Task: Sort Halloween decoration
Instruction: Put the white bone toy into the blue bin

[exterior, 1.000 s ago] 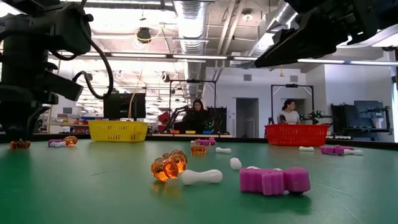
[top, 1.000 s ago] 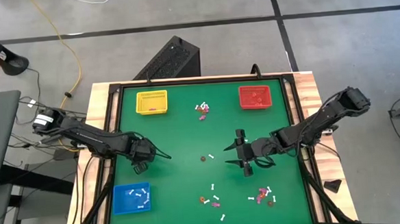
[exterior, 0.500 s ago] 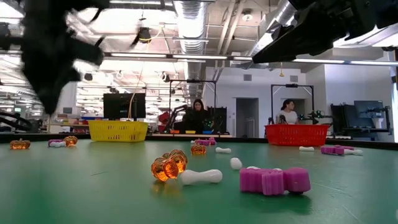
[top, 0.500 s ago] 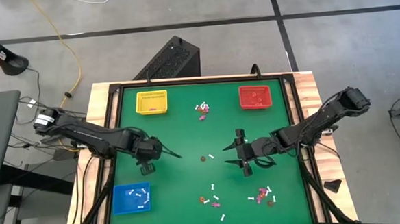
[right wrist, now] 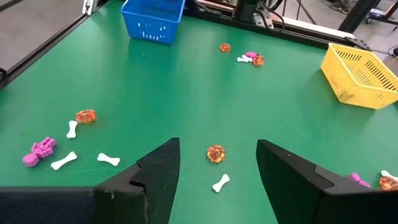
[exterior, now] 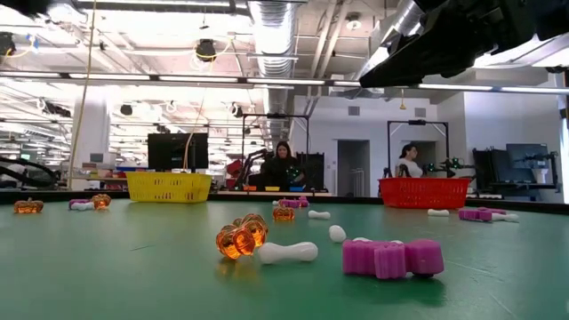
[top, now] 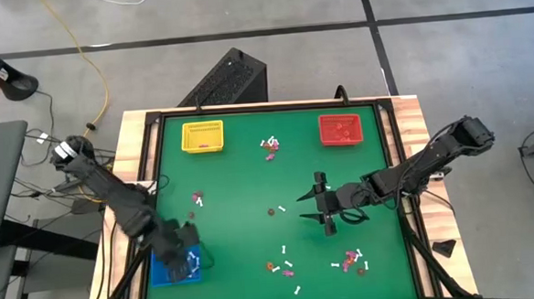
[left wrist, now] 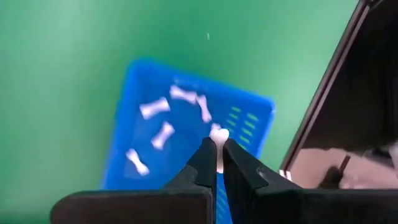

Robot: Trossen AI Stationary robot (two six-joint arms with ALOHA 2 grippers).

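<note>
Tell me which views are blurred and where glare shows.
Left wrist view: soft with motion blur, the blue tray and the white bones in it smeared. High view: the left arm is smeared over that tray. Low view: bright ceiling lights glare overhead. Right wrist view: sharp, evenly lit.

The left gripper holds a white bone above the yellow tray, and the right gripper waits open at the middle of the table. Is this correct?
Not quite. The left gripper, shut on a white bone, is above the blue tray, not the yellow one; the left wrist view shows it. The right gripper does wait open mid-table.
</note>
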